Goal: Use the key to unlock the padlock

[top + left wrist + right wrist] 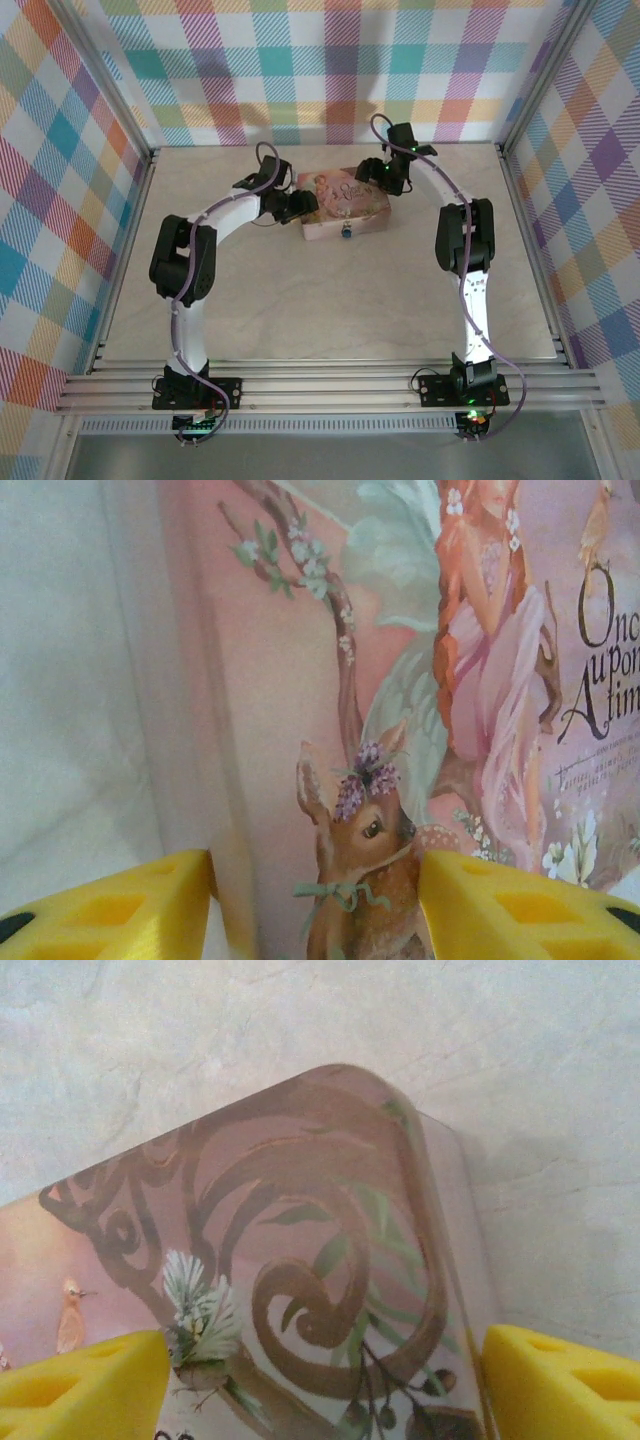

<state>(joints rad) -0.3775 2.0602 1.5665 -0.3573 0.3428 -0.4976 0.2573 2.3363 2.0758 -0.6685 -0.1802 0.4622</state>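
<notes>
Where the pale marble-patterned worktop [300, 320] is seen from above, a pink picture-printed tin [345, 207] is found lying flat near its far middle, with both arms bent in towards it. The padlock [346, 231] is seen as a tiny teal-blue spot hanging at the middle of the tin's near side wall, just above the worktop; its shackle is too small to be made out.

The left fingers [300, 207] are placed at the tin's left end. In the left wrist view, these yellow fingers [520, 905] are spread wide apart, and nothing is clamped between them. The left edge of the tin [400, 680] is framed in the gap. A fawn with a flower crown, a red-haired figure in pink and the words "Once upon a time" are printed on the lid. One finger sits over the bare worktop [70, 680] beside the tin and the other over the lid.

The right fingers [382, 180] are placed at the tin's far right corner. In the right wrist view, these fingers [560, 1385] are likewise held wide apart and nothing is gripped. The rounded corner of the tin [320, 1230], printed with brown scrollwork, is seen between them, with the worktop [300, 1020] beyond it.

Plaid walls [330, 60] are set round the worktop.
</notes>
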